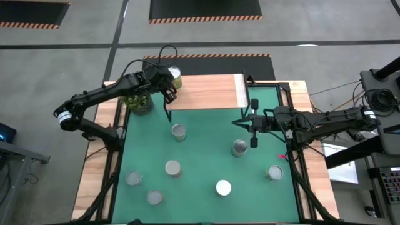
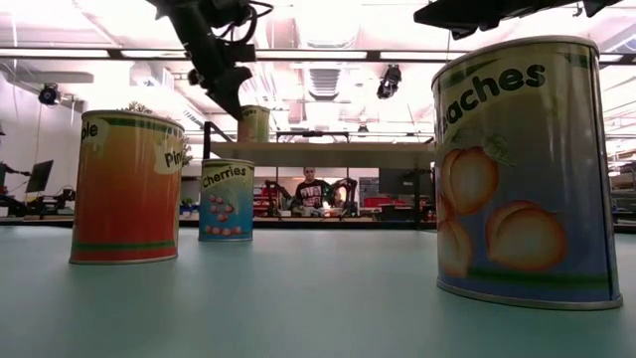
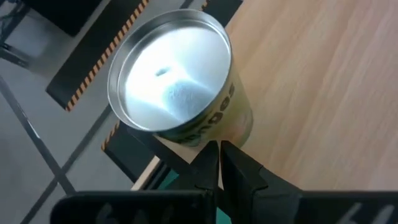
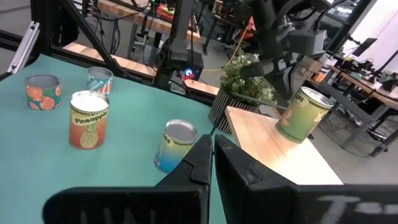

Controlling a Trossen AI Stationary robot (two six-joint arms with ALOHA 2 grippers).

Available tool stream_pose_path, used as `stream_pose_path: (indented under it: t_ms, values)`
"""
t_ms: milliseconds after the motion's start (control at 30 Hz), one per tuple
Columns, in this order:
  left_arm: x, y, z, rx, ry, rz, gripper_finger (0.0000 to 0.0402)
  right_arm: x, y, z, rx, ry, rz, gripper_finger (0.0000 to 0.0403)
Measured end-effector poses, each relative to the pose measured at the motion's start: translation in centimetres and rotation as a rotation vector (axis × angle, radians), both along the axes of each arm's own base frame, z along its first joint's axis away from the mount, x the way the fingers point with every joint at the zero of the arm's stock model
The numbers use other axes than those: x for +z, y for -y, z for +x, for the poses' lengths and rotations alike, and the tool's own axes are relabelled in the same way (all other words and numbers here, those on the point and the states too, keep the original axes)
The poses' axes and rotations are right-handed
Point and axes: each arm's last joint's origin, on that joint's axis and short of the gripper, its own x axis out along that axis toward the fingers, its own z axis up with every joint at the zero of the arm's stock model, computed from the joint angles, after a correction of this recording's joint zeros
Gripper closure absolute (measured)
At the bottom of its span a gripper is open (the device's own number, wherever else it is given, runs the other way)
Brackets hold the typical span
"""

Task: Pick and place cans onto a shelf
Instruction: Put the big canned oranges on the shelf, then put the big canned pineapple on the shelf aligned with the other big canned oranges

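A: Why is one can (image 1: 174,77) up on the shelf (image 1: 206,92) and the others not?

B: It stands upright at the far left corner of the light-wood board, so I judge it already placed. The left gripper (image 1: 170,95) sits just beside it, fingers pressed together on nothing; it looks released.

A: And the rest?

B: Seven are on the green table (image 1: 206,153): the cherries can (image 1: 179,131) nearest the shelf, the pineapple can (image 4: 88,119) further toward the near side, the peaches can (image 2: 524,171) near the low camera, others scattered along the near edge.

A: The right arm?

B: The right gripper (image 1: 241,123) waits over the table's right side, fingers pressed together, empty. A can (image 1: 239,147) stands just near of it, probably its easiest pick.

A: The potted plant (image 1: 139,101)?

B: Left of the shelf, tight beside the placed can, so that corner is crowded.
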Motion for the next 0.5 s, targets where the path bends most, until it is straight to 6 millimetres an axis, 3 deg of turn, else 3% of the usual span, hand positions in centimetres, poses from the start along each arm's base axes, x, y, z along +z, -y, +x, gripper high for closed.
stream_pose_path:
  t_ms: [200,333,500]
  values:
    - [0.4,1.2,0.3,-0.086,0.027,-0.03,0.0402,-0.1,0.0,0.0,0.0,-0.007,0.0,0.0394]
    - [3.2,2.3,0.4,-0.279,0.102,-0.002,0.0402,-0.1,0.0,0.0,0.0,-0.007,-0.001,0.0394]
    - [6.3,1.0,-0.7,-0.254,0.125,0.132,0.0402,-0.1,0.0,0.0,0.001,-0.007,-0.008,0.0394]
